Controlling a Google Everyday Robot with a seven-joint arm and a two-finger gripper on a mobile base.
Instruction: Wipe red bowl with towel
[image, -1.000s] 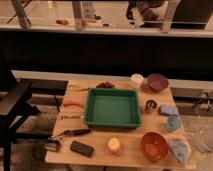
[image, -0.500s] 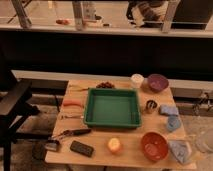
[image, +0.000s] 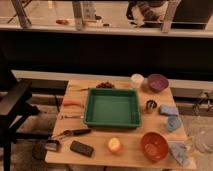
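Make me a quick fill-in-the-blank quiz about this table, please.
1. The tray is ___.
2. The towel lies beside the front bowl, coloured ___.
3. The back bowl is ___.
4. The gripper is ___ view.
Answers: green, red, purple, in.

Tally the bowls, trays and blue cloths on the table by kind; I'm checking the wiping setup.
Bowls: 2, red bowl and purple bowl
Trays: 1, green tray
Blue cloths: 3, near towel, middle cloth, far cloth
Total: 6
Pincer: in view
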